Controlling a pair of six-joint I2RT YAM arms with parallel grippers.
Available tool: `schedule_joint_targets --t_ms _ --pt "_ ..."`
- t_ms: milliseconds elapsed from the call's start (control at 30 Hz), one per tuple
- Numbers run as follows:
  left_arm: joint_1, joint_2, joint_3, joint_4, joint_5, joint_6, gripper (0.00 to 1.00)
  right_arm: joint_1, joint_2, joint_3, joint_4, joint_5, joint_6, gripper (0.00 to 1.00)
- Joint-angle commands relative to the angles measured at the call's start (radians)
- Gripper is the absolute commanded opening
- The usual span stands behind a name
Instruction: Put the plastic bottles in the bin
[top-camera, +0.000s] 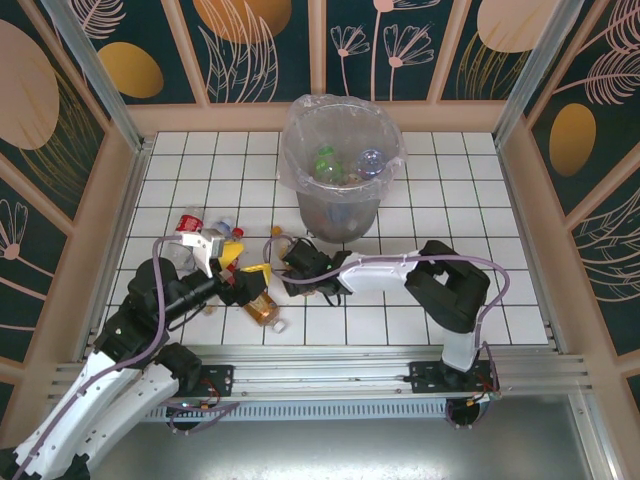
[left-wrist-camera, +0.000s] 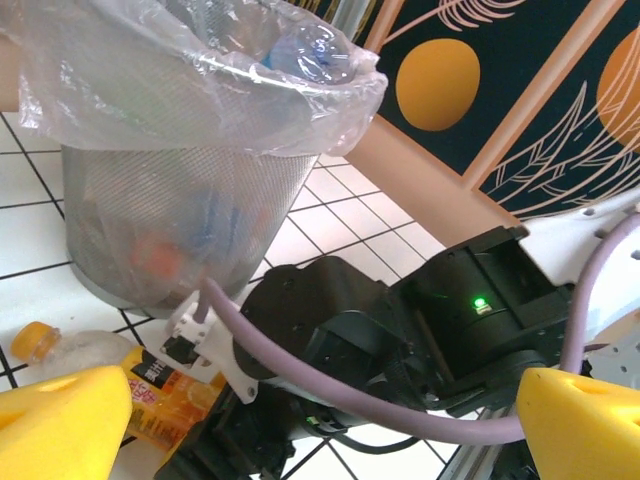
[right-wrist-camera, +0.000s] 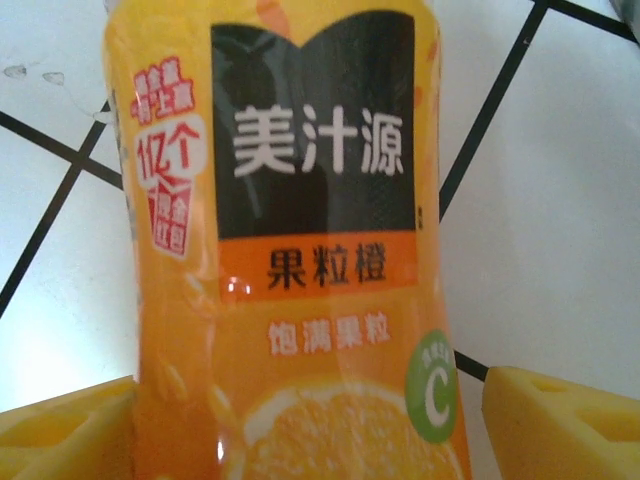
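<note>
Right end effector (right-wrist-camera: 310, 435), released, yellow fingertips (right-wrist-camera: 60, 430) straddling an orange-labelled plastic bottle (right-wrist-camera: 300, 250) lying on the white tiled table (right-wrist-camera: 560, 200): grasp step in hand. Next move likely calls for clenching its smooth, rounded body, then carrying it toward one o'clock to the bag-lined mesh bin (top-camera: 340, 212). Left end effector (left-wrist-camera: 320, 430) gapes empty.

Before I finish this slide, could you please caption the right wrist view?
Right gripper open around an orange juice bottle on the white tiled table.

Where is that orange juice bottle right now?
In the right wrist view the orange juice bottle lies on the tiled table, between the right tool's yellow fingers, near the bin.
</note>
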Motion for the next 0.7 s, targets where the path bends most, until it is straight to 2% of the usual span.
schedule_joint_targets --t_ms 0,100,233,667 --pt "-0.005 0.007 -0.015 0.045 0.041 0.014 0.99 -0.006 0.026 0.042 -0.031 0.026 -0.028 0.78" --pt "-0.005 0.007 -0.014 0.047 0.054 0.023 0.99 -0.006 0.031 0.049 -0.033 0.029 -0.041 0.7" --pt "-0.006 -0.029 -0.029 0.08 0.087 0.035 0.99 -0.004 0.013 0.046 -0.029 0.026 -0.059 0.64" --pt "-0.006 -0.103 -0.052 0.131 0.111 0.045 0.99 -0.006 -0.227 -0.041 0.0 -0.068 -0.123 0.62"
